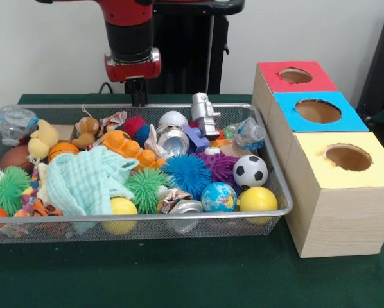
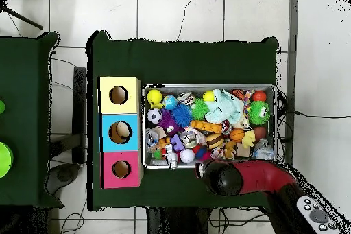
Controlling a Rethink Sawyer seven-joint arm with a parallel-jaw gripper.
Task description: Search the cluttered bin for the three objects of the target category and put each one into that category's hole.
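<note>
While jaws (image 1: 138,97) hang over the bin (image 1: 179,220) far rim | jaw spread: cannot tell

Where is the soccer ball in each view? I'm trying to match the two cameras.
Front view: the soccer ball lies at the bin's right end, behind a yellow ball.
Overhead view: the soccer ball lies at the bin's left end.
Shared landmark: in both, it sits on the side nearest the yellow-topped box.
</note>
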